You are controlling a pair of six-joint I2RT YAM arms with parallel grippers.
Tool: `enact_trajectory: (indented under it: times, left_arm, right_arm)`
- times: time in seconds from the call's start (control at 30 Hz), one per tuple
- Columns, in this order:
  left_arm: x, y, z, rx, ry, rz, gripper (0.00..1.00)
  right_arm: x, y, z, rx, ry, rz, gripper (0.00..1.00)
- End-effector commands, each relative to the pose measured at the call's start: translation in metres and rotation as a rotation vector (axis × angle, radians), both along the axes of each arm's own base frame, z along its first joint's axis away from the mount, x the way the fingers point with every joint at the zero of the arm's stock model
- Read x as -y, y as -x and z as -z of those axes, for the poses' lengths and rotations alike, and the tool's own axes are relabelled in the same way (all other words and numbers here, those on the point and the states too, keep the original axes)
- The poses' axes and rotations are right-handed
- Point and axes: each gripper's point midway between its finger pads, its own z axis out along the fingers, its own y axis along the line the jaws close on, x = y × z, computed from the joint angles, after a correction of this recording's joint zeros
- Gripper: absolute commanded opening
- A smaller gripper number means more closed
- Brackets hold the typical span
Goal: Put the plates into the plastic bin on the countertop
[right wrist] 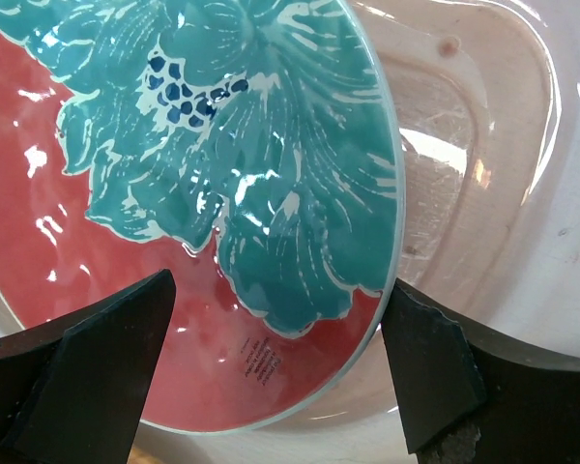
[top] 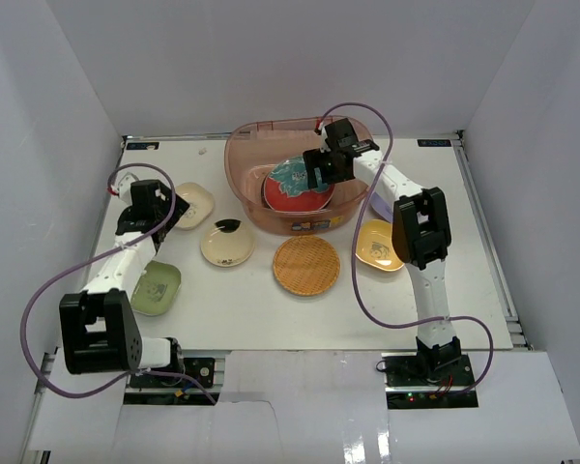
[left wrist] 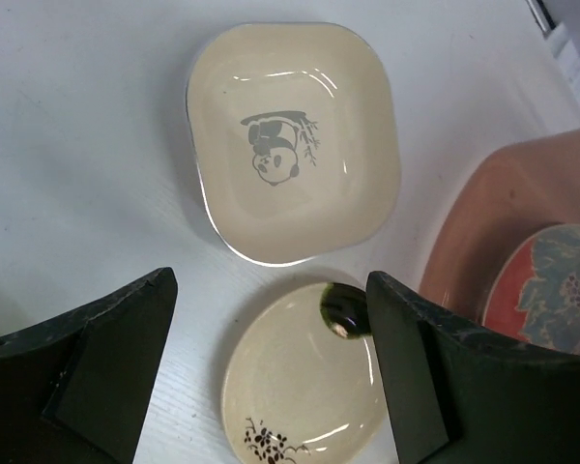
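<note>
At twelve o'clock, red plate (right wrist: 193, 193) in bin (top: 240, 193), my right pincer (right wrist: 280, 377) wide; my left pincer (left wrist: 271, 367) wide, must grip panda plate (left wrist: 295, 140) next.

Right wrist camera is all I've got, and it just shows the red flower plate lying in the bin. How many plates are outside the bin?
Observer: Six in sight on the countertop: the squarish cream plate, the round cream plate, the orange woven plate, the yellow plate, the green plate and the purple plate.
Operator: What's the left arm doing?
Observer: The left gripper hangs open and empty above the two cream plates.
Operator: Which plate is closest on my side?
Observer: The yellow plate, I'd say. It lies right beside the right arm, just right of the orange woven plate.
</note>
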Motion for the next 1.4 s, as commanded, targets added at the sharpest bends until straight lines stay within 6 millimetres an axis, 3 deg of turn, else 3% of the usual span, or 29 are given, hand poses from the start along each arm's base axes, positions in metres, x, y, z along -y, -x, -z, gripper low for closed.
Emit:
enact_trajectory:
  times: [0.0, 0.2, 0.33, 0.37, 0.47, 0.6, 0.67, 0.77, 0.83, 0.87, 0.9, 0.97, 1.0, 1.03, 1.07, 1.1, 1.13, 1.17, 1.2, 1.23, 1.27, 1.3, 1.33, 1.37]
  left_arm:
    - [-0.001, -0.025, -0.018, 0.054, 0.064, 0.021, 0.89]
    - [-0.023, -0.038, 0.024, -0.060, 0.028, -0.043, 0.86]
    - [-0.035, -0.049, 0.041, -0.099, 0.010, -0.076, 0.80]
    - [-0.036, -0.050, 0.046, -0.114, 0.008, -0.077, 0.79]
    - [-0.039, -0.052, 0.062, -0.152, 0.005, -0.085, 0.77]
    - [-0.040, -0.057, 0.067, -0.161, 0.003, -0.080, 0.70]
    - [-0.040, -0.060, 0.068, -0.157, -0.001, -0.072, 0.61]
    - [-0.040, -0.063, 0.072, -0.161, 0.000, -0.067, 0.53]
    - [-0.040, -0.065, 0.074, -0.166, -0.002, -0.067, 0.48]
    - [-0.040, -0.066, 0.078, -0.176, -0.004, -0.065, 0.45]
    - [-0.041, -0.066, 0.079, -0.179, -0.005, -0.065, 0.35]
    - [-0.042, -0.067, 0.080, -0.182, -0.011, -0.068, 0.22]
    - [-0.043, -0.067, 0.081, -0.186, -0.015, -0.068, 0.09]
    - [-0.043, -0.068, 0.079, -0.181, -0.019, -0.067, 0.03]
    - [-0.044, -0.069, 0.077, -0.176, -0.020, -0.070, 0.00]
    - [-0.044, -0.070, 0.071, -0.165, -0.024, -0.067, 0.00]
    - [-0.044, -0.071, 0.065, -0.150, -0.026, -0.065, 0.00]
    - [-0.045, -0.071, 0.058, -0.135, -0.028, -0.067, 0.00]
    - [-0.045, -0.073, 0.037, -0.083, -0.027, -0.072, 0.00]
    - [-0.045, -0.071, 0.027, -0.055, -0.028, -0.075, 0.00]
    - [-0.045, -0.071, 0.012, -0.012, -0.030, -0.077, 0.00]
    - [-0.046, -0.073, -0.008, 0.052, -0.037, -0.084, 0.00]
    - [-0.046, -0.070, -0.044, 0.145, -0.046, -0.087, 0.00]
    - [-0.045, -0.067, -0.060, 0.191, -0.051, -0.087, 0.00]
  right_arm:
    - [-0.022, -0.011, -0.040, 0.116, -0.058, -0.068, 0.90]
    - [-0.033, -0.008, -0.045, 0.158, -0.031, -0.195, 0.90]
    - [-0.035, 0.000, -0.027, 0.224, 0.159, -0.335, 0.90]
    - [-0.025, -0.006, -0.026, 0.244, 0.222, -0.296, 0.90]
    - [-0.023, -0.010, -0.032, 0.280, 0.235, -0.271, 0.90]
    - [-0.024, -0.020, -0.069, 0.406, 0.246, -0.223, 0.90]
    - [-0.031, -0.021, -0.086, 0.442, 0.209, -0.206, 0.91]
    - [-0.042, -0.017, -0.140, 0.532, 0.072, -0.180, 0.99]
    - [-0.035, -0.009, -0.182, 0.590, -0.015, -0.111, 0.85]
    - [-0.030, -0.010, -0.200, 0.628, -0.048, -0.073, 0.64]
    - [-0.014, -0.003, -0.222, 0.646, -0.095, -0.017, 0.55]
    - [0.010, 0.000, -0.242, 0.677, -0.133, 0.060, 0.30]
    - [0.027, 0.010, -0.266, 0.706, -0.181, 0.107, 0.27]
    - [0.056, 0.009, -0.247, 0.654, -0.193, 0.188, 0.26]
    - [0.076, 0.011, -0.245, 0.650, -0.199, 0.243, 0.25]
    - [0.115, 0.015, -0.259, 0.684, -0.213, 0.328, 0.25]
    - [0.136, 0.022, -0.222, 0.607, -0.215, 0.402, 0.28]
    - [0.157, 0.027, -0.210, 0.585, -0.222, 0.464, 0.32]
    - [0.197, 0.033, -0.213, 0.611, -0.236, 0.554, 0.39]
    - [0.215, 0.044, -0.171, 0.535, -0.226, 0.628, 0.56]
    - [0.234, 0.050, -0.156, 0.512, -0.213, 0.680, 0.65]
    - [0.261, 0.054, -0.151, 0.520, -0.207, 0.747, 0.71]
    - [0.274, 0.059, -0.139, 0.504, -0.196, 0.786, 0.75]
    - [0.293, 0.068, -0.116, 0.466, -0.172, 0.845, 0.79]
